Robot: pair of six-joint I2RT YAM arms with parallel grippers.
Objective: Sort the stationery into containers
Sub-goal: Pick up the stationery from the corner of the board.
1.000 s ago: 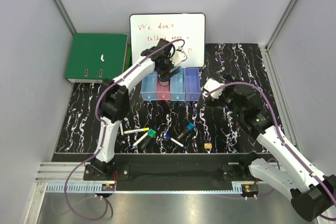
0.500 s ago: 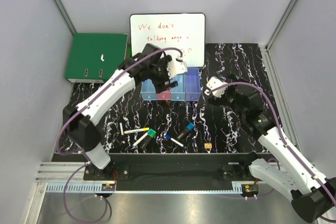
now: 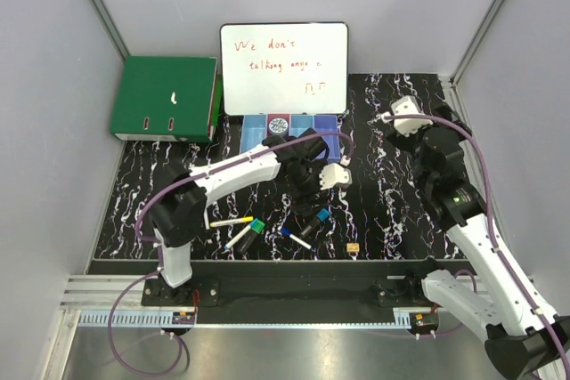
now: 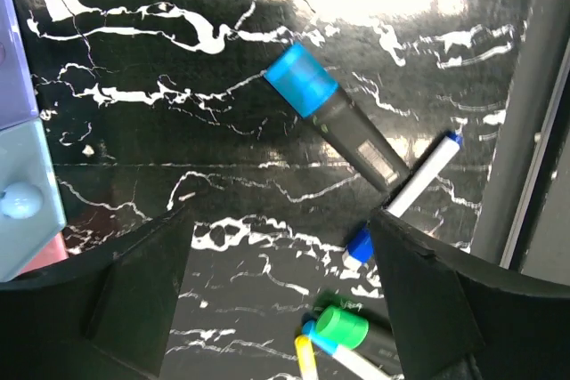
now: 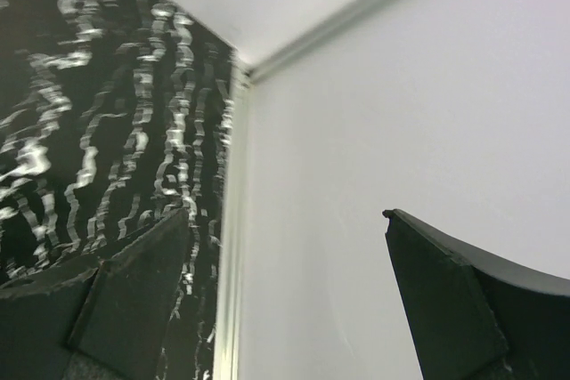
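Several loose markers lie near the table's front edge: a black marker with a blue cap (image 3: 317, 218) (image 4: 334, 117), a white pen with a blue cap (image 3: 296, 236) (image 4: 405, 198), a green-capped marker (image 3: 255, 227) (image 4: 344, 327), a yellow-tipped pen (image 3: 230, 221) (image 4: 305, 353) and a tiny yellow piece (image 3: 353, 246). The four joined bins (image 3: 307, 124) stand in front of the whiteboard; their ends show at the left of the left wrist view (image 4: 25, 175). My left gripper (image 3: 310, 191) (image 4: 280, 220) hangs open and empty just above the blue-capped marker. My right gripper (image 3: 411, 122) (image 5: 285, 215) is open and empty, raised and facing the right wall.
A whiteboard (image 3: 283, 68) leans at the back, with a green binder (image 3: 165, 97) to its left. A round speckled thing (image 3: 278, 124) sits in the pink-red bin. A small white piece (image 3: 206, 218) lies at the left of the markers. Grey walls enclose the table.
My left arm swung from over the bins toward the front and now hangs above the loose markers. My right arm rose and turned toward the back right wall.
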